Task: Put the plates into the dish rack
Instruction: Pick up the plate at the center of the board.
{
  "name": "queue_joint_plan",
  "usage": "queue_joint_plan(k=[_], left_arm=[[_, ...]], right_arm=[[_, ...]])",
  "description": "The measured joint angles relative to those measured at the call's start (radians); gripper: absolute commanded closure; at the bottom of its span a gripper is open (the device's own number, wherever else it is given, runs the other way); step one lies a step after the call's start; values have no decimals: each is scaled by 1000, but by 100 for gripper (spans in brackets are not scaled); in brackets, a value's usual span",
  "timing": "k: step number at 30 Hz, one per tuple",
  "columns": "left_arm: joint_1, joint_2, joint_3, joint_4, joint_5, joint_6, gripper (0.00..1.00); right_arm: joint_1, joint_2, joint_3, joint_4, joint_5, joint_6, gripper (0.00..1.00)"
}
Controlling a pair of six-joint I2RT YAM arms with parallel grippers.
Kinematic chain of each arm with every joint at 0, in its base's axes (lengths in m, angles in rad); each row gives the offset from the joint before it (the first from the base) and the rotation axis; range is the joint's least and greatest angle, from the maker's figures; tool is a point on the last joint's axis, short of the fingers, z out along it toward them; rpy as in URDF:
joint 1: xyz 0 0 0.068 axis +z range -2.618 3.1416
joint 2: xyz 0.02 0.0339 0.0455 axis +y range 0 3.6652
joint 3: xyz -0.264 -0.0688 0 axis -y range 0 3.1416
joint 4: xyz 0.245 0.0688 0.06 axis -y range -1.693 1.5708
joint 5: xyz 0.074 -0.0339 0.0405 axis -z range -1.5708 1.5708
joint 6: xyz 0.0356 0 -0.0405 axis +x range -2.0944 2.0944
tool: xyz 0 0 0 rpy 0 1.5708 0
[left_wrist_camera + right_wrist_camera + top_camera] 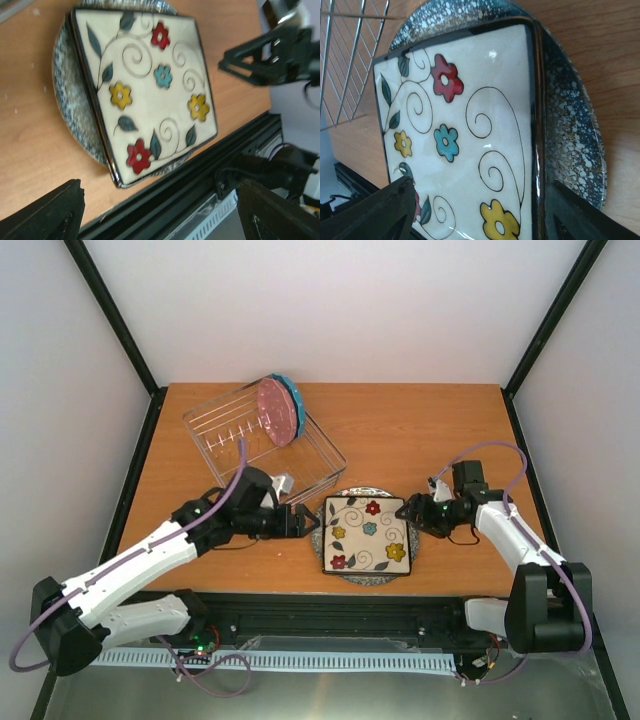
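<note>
A square cream plate (367, 533) with coloured flowers and a dark rim lies flat on a round grey speckled plate (362, 489) near the table's front edge. Both show in the left wrist view (150, 90) (67, 100) and the right wrist view (470, 125) (570, 135). The silver wire dish rack (225, 435) stands at the back left. A pink plate (281, 410) and a blue plate stand upright in it. My left gripper (305, 521) (160, 215) is open and empty just left of the stack. My right gripper (408, 511) (480, 215) is open at the stack's right edge, fingers straddling the square plate's rim.
A black rail (330, 612) runs along the table's front edge (200, 190), close under the stack. The rack's wires (350, 60) lie just behind the stack on the left. White walls and black frame posts enclose the table.
</note>
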Motion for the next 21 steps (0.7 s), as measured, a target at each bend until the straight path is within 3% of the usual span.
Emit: queue_joint_plan(k=[4,12,15,21], left_arm=[[-66,3,-60,0,-18,-28,19],[-75,11,-192,63,-35,-52,22],[-76,66,-205,102,-24,-50,23],[-76,200,-180,188,11,-22,23]], right_arm=[[0,-3,20,-17,17,-34,35],[-1,-45,16,-39,42,-50,45],[-1,-45,13,-44,50,-51,51],[-1,-42,-5,-44,54,-45,51]])
